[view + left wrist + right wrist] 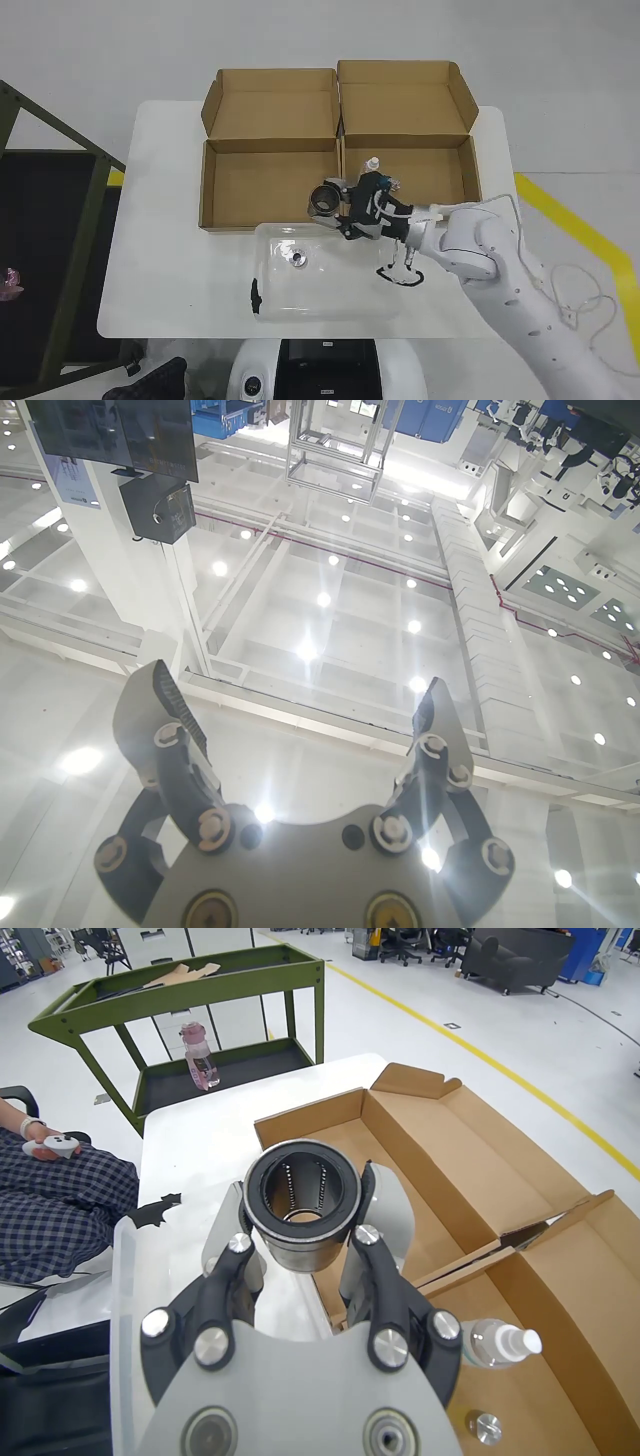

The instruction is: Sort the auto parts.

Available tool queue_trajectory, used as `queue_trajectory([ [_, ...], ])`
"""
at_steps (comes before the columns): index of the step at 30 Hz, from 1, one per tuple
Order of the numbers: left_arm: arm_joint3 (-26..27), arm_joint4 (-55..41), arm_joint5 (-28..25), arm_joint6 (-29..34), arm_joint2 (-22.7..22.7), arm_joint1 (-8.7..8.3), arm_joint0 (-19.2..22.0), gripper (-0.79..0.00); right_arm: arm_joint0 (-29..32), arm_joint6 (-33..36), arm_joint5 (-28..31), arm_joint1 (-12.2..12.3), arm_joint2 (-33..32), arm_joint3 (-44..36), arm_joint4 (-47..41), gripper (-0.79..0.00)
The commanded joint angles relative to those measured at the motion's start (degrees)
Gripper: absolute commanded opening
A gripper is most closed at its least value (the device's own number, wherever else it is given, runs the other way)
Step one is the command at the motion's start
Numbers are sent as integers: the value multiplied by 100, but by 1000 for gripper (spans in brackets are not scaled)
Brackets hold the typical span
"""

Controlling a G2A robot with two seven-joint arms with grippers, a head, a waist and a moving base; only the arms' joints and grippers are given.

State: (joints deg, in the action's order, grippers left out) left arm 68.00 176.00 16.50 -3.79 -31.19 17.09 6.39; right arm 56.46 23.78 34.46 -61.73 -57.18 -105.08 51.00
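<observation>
Tool [302, 1184] grips bearing [301, 1223]; tray [330, 300] holds part [298, 257]

We record the bearing [302, 1233] as black with a silver metal band. The right claw [305, 1203] has pale grey fingers and black links; the left claw [296, 680] shows the same grey and black. The left box [260, 190] and right box [440, 170] are plain brown cardboard. The desk [170, 260] is white and the tray [330, 290] is clear. The cart [200, 993] is olive green, the bottle [199, 1058] pink and the floor line [475, 1048] yellow.
</observation>
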Motion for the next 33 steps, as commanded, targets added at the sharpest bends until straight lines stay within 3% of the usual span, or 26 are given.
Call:
queue_trajectory([
  [1,0,0,0,0,0,0,0,0,-116,3,-124,-41,126,116,61,-785],
  [13,0,0,0,0,0,0,0,0,-755,280,-978,-339,884,897,511,-785],
  [27,0,0,0,0,0,0,0,0,-1307,734,-1477,-679,1494,1716,717,-785],
  [30,0,0,0,0,0,0,0,0,-1388,885,-1543,-745,1595,1845,742,-739],
  [33,0,0,0,0,0,0,0,0,-1481,1075,-1548,-810,1687,1973,716,-631],
])
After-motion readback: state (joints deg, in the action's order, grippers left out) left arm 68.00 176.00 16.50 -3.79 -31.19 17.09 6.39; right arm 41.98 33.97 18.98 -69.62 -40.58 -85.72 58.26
